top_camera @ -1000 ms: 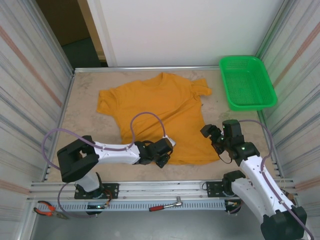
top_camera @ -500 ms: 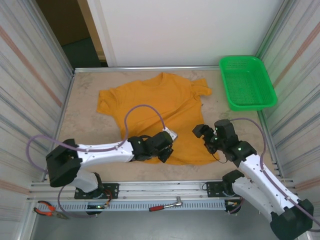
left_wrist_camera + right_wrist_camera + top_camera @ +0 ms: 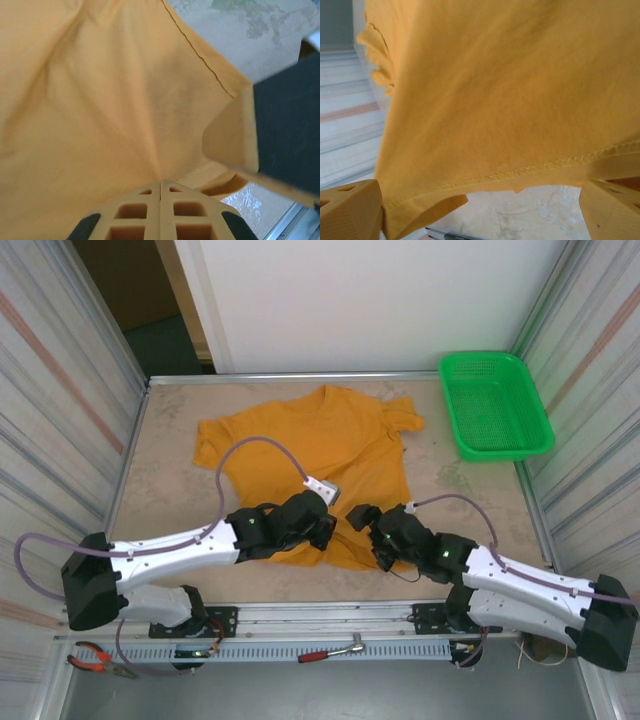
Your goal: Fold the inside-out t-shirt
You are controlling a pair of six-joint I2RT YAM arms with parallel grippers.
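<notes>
As the sandy table (image 3: pixel 165 475) runs from the arm bases to the far wall, one orange-yellow t-shirt (image 3: pixel 330 435) lies spread over its middle, neck toward the wall and hem toward the arms. One green basket (image 3: pixel 500 453) sits well apart at the far right corner. The two grippers are at the near hem, just beside each other. The left gripper (image 3: pixel 160 183) has its jaws pressed together on the cloth: in its wrist view the two fingers (image 3: pixel 135 220) meet along a single seam, and creases in the fabric fan out from their tips. The right gripper (image 3: pixel 480 194) has its jaws spread wide, one finger (image 3: pixel 350 207) at each lower corner of its wrist view. The stitched hem runs across the gap between them, gripped by neither. Two hand tools lie on the rail in front of the bases: one pair of red-handled pliers (image 3: pixel 95 658) and one red-handled wrench (image 3: pixel 335 649).
</notes>
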